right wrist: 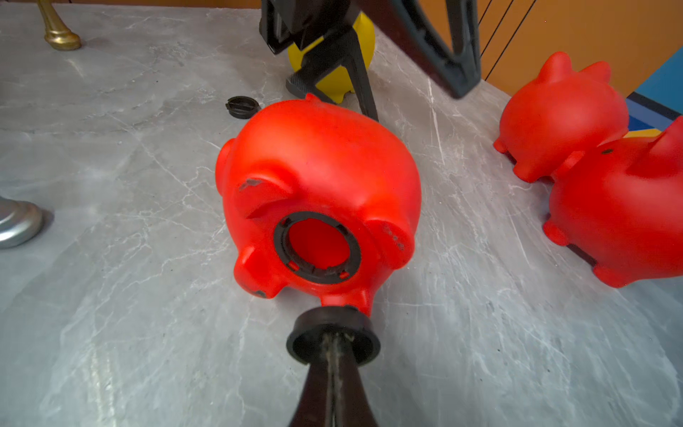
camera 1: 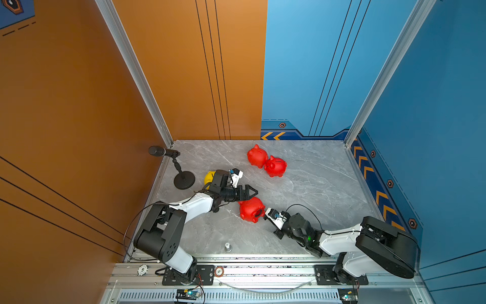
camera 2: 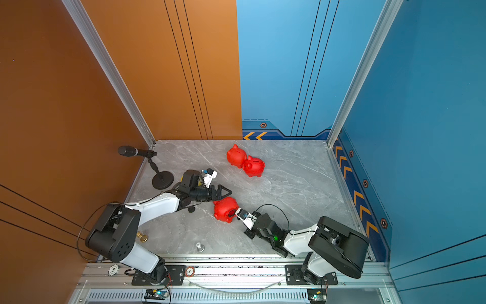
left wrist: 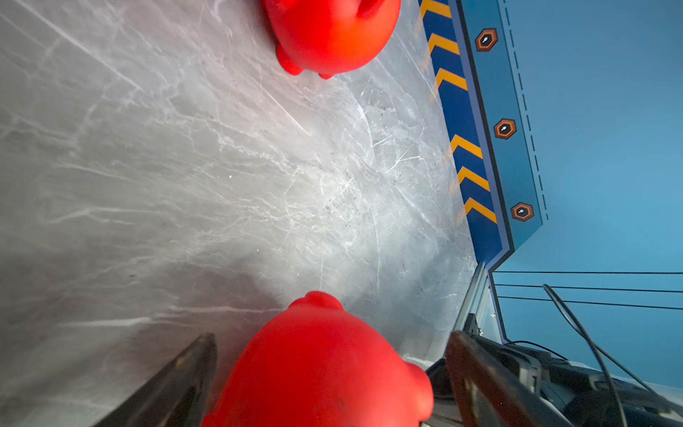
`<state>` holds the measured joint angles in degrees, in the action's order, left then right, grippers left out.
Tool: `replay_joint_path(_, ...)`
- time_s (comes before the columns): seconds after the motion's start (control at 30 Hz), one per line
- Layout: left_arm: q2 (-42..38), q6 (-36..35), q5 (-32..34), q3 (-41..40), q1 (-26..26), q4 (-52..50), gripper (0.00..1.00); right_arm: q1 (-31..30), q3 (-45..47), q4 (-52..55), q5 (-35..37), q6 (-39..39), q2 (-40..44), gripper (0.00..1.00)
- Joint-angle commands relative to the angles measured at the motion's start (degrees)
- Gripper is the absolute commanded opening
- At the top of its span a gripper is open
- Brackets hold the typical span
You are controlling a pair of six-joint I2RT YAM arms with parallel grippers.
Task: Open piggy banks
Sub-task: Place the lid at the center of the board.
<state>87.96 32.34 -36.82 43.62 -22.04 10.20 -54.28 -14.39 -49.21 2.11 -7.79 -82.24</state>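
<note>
Nearest you, a silver piece (camera 1: 227, 247) stands on the bench (camera 1: 315, 184) well in front of the tipped pig (camera 1: 251, 210). In a top view a gold piece (camera 2: 143, 237) stands in front of that pig and off to its left, close by the left arm. Your right tool (right wrist: 334, 344) is pinched tight on a black plug (right wrist: 332, 331), held just in front of the tipped pig's belly; whether the plug touches a foot you cannot tell. The tipped pig lies on its side near the middle of the bench, belly toward the right tool. Its round hole is uncovered, with a black ring around the rim and red showing inside. Your left tool (camera 1: 251, 193) hangs over the far side of the tipped pig with its jaws wide, holding nothing. In the left wrist view the pig's back sits between the fingers (left wrist: 177, 380). A loose plug (right wrist: 241, 106) lies flat on the bench just left of the tipped pig. Behind and left of it a yellow pig (camera 1: 209, 177) stands half hidden by the left wrist, with a microphone (camera 1: 184, 180) further left. Well behind the tipped pig, a second pig (camera 1: 275, 166) stands on its feet, touching a third pig (camera 1: 257, 155) just beyond.
</note>
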Motion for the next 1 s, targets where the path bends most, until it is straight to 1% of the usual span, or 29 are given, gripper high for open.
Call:
replay_joint_path(0.0,-3.5,-1.5,1.0,1.2,0.8,-2.5,0.98,1.7,-2.4,7.0,-6.0,3.9,3.6,0.00)
replay_joint_path(0.07,-5.5,-1.6,1.8,1.1,1.2,-3.4,0.98,1.8,-4.1,13.0,-7.3,4.0,5.4,0.00)
replay_joint_path(0.13,-8.0,-1.9,4.1,0.9,1.7,-5.4,0.98,2.1,-6.8,21.9,-7.9,5.3,6.9,0.00)
replay_joint_path(0.17,-9.8,-2.1,6.1,0.6,1.9,-6.6,0.98,2.1,-7.8,24.9,-8.1,6.0,7.5,0.00)
replay_joint_path(0.3,-17.4,-3.2,18.8,0.6,2.6,-15.6,0.97,3.1,-11.0,36.3,-7.0,12.3,10.5,0.00)
replay_joint_path(0.37,-20.9,-3.4,24.2,0.5,2.9,-19.4,0.98,4.7,-12.7,40.4,-8.4,14.4,11.9,0.00)
replay_joint_path(0.43,-24.0,-3.4,27.7,0.5,3.5,-24.0,0.98,6.1,-15.4,45.3,-7.7,15.5,13.1,0.00)
replay_joint_path(0.47,-25.5,-3.8,28.3,0.4,3.9,-25.3,0.98,7.0,-16.7,47.3,-8.4,15.4,13.6,0.00)
replay_joint_path(0.57,-28.7,-4.4,31.6,1.2,4.5,-31.3,0.98,9.6,-21.6,52.2,-13.0,15.1,13.5,0.00)
replay_joint_path(0.63,-30.1,-5.4,32.7,1.9,5.0,-34.9,0.98,10.4,-26.3,56.3,-16.2,13.6,11.5,0.00)
replay_joint_path(0.73,-32.0,-6.3,35.8,2.7,5.2,-39.9,0.98,11.0,-35.5,63.6,-18.6,11.4,5.3,0.00)
replay_joint_path(0.8,-33.7,-6.7,36.9,2.7,5.4,-42.0,0.98,11.9,-42.5,67.9,-20.7,10.6,-0.4,0.00)
replay_joint_path(0.97,-38.4,-7.7,39.7,3.3,5.6,-48.2,0.98,12.0,-59.9,77.7,-21.0,7.8,-15.1,0.00)
